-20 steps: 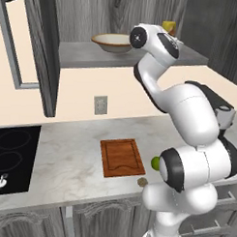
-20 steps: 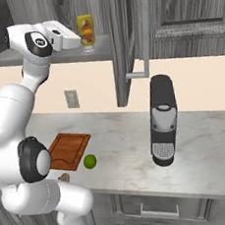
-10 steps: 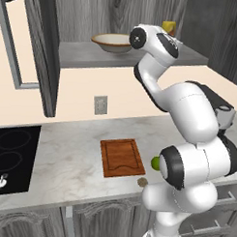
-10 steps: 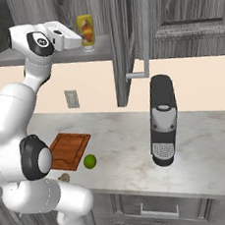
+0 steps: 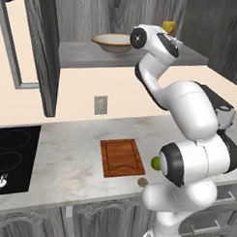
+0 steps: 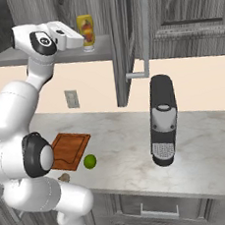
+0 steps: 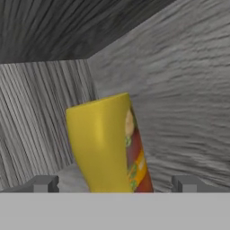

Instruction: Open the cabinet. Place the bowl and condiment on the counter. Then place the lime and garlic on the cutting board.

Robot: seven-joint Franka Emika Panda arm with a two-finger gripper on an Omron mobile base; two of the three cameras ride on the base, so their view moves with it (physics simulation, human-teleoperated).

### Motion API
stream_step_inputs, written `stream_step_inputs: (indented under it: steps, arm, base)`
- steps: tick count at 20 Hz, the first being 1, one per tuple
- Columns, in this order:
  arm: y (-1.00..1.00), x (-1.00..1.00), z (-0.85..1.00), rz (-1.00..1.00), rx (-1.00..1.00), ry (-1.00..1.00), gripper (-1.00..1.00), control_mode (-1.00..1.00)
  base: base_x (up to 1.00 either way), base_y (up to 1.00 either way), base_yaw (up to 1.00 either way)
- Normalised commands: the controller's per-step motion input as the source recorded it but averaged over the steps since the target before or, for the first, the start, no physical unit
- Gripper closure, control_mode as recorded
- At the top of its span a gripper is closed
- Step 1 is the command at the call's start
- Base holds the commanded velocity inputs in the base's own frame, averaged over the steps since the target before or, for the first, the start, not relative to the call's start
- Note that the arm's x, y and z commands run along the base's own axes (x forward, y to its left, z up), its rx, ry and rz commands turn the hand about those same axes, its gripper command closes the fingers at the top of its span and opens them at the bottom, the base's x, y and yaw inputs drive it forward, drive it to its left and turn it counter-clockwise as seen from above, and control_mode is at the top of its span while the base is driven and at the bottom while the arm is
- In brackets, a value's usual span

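Cabinet (image 5: 43, 50): doors open. Condiment (image 7: 110, 143) on shelf, upright, between spread, empty fingers (image 7: 42, 184). Gripper (image 7: 112, 184) has barely moved in the past second; grasp likely next. Bowl (image 5: 113, 42) shelved beside it. Lime (image 6: 90, 161), garlic (image 5: 142, 181) beside board (image 5: 121, 157).

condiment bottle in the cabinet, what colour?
Yellow, with a red and green label on one side. The condiment bottle shows best in the hand view.
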Motion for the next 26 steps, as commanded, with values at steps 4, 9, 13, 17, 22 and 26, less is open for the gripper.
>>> stream_step_inputs:
  steps: [4,9,13,17,22,26]
  arm:
    - [-0.04,0.06,-0.01,0.0,0.0,0.0,-1.0,-1.0]
    - [-0.1,0.15,-0.03,0.0,0.0,0.0,-1.0,-1.0]
    - [-0.12,0.23,-0.03,0.0,0.0,0.0,-1.0,-1.0]
    - [-0.07,0.22,-0.03,0.0,0.0,0.0,-1.0,-1.0]
    - [-0.02,0.23,-0.05,0.0,0.0,0.0,-1.0,-1.0]
    - [0.0,0.14,0.0,0.0,-0.01,0.0,1.0,-1.0]
  base:
    - [0.0,0.0,0.0]
    - [0.0,0.0,0.0]
    - [0.0,0.0,0.0]
    - [0.0,0.0,0.0]
    - [0.0,0.0,0.0]
    - [0.0,0.0,0.0]
